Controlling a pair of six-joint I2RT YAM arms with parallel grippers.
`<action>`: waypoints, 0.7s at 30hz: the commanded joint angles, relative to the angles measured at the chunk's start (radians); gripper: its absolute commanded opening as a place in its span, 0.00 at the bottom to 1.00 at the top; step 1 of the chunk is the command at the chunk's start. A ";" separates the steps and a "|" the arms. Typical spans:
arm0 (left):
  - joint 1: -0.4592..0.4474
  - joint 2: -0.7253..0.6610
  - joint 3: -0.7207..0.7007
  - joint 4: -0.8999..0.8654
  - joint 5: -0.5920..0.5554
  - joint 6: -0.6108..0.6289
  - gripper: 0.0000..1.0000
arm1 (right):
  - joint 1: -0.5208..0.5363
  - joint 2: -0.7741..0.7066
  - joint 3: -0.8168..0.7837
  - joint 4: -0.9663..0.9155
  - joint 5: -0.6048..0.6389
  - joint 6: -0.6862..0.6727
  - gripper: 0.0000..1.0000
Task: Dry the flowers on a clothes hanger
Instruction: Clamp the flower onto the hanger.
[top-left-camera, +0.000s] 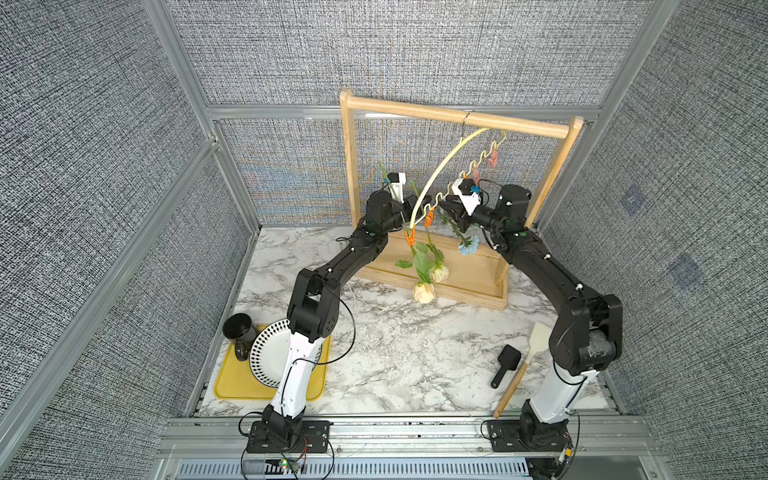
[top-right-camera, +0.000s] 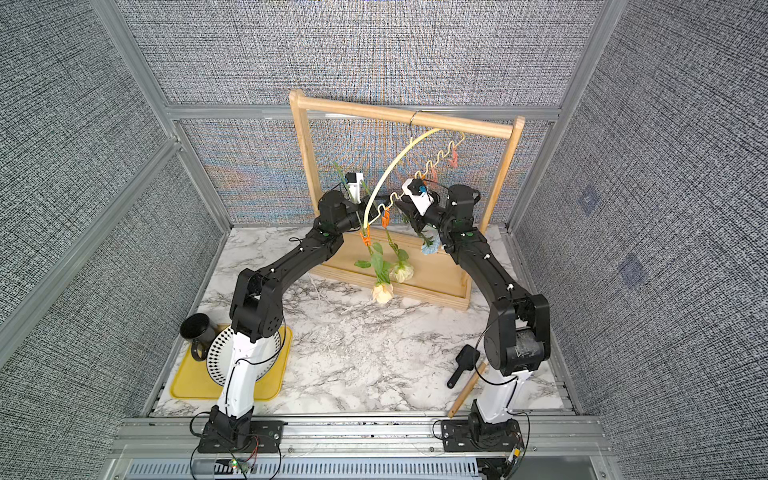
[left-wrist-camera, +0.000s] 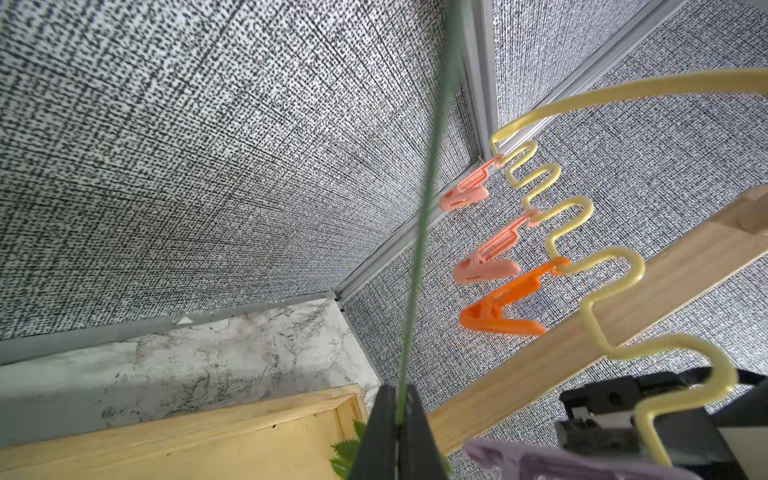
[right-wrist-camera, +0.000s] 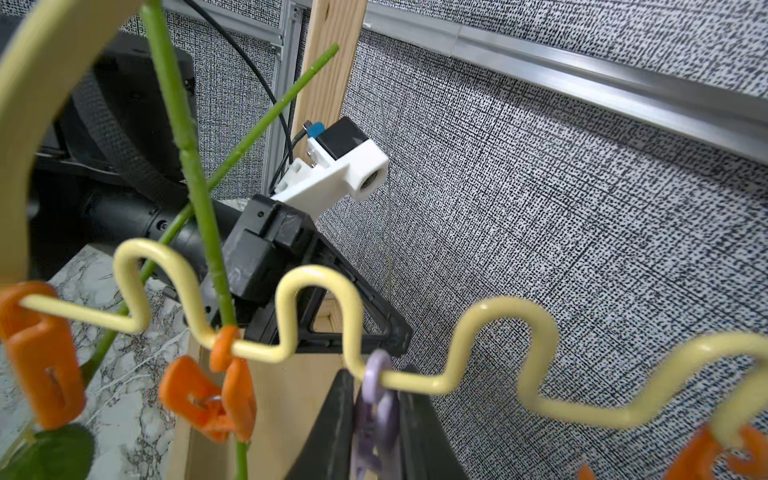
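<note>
- Currently, the clothes hanger (right-wrist-camera: 511, 309) hangs by its hook from the wooden rack (top-left-camera: 415, 109), above the surface (top-left-camera: 395, 353). The peach-orange rose (top-left-camera: 424, 292) and the pale yellow rose (top-left-camera: 439, 272) hang head-down from two orange clips (top-left-camera: 410, 238).
- The light-blue bloom (top-left-camera: 467, 245) hangs head-down between the two arms and is not yet clipped.
- The left tool (left-wrist-camera: 398, 409) is closed on a thin green stem (left-wrist-camera: 419, 232) (judged to be that bloom's), just beside the purple clip (right-wrist-camera: 374, 432).
- The right tool (right-wrist-camera: 376, 395) has its jaws pressed against either side of the purple clip.
- Handling: the flower is light. The stem is thin and likely flexes, so hold it close to the clip mouth. Do not grip the fluffy head (it probably crushes).
- The hanger likely swings freely on its hook. Squeeze the clip tails squarely, or the small smooth plastic may slip out.
</note>
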 joint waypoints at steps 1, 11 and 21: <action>-0.002 0.005 0.022 -0.021 0.046 -0.006 0.02 | -0.001 0.002 0.013 -0.002 -0.007 -0.009 0.19; -0.002 0.002 0.035 -0.030 0.079 -0.034 0.02 | -0.002 0.005 0.019 -0.014 -0.022 -0.005 0.17; -0.001 0.002 0.053 -0.030 0.098 -0.063 0.02 | -0.003 0.007 0.021 -0.026 -0.030 -0.006 0.18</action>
